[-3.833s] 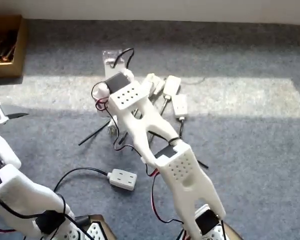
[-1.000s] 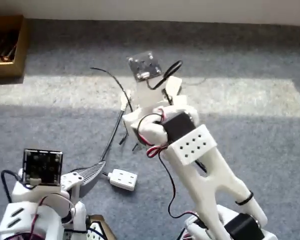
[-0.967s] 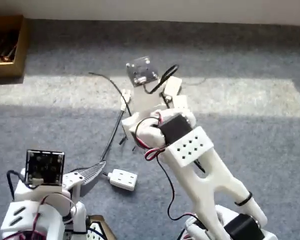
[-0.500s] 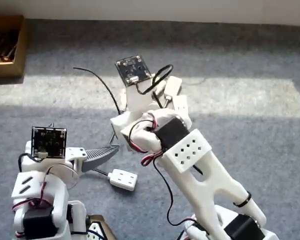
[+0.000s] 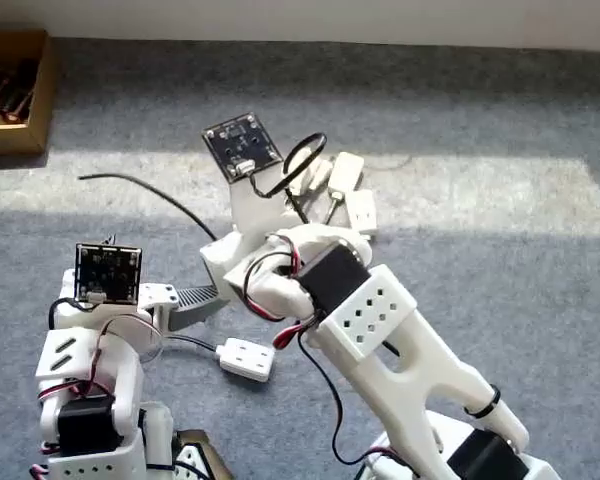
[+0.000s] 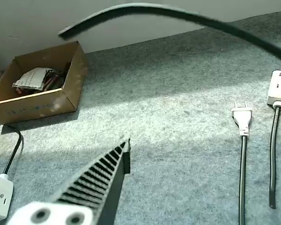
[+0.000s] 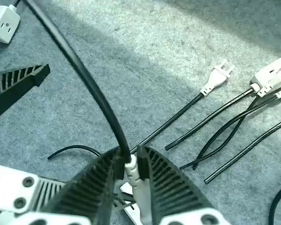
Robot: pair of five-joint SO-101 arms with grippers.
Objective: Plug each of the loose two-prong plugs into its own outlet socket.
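My right gripper, mid-frame in the high view, is clamped on a white two-prong plug. My left gripper is released.

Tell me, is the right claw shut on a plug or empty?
Shut on a plug: the white body sits pinched inside the right claw, black cord arching away.

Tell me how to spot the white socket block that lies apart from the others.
On the grey carpet, look close to the base of the left arm. A small white socket block lies flat there, a black cord running from one end. The other socket blocks bunch together farther back; this one lies alone.
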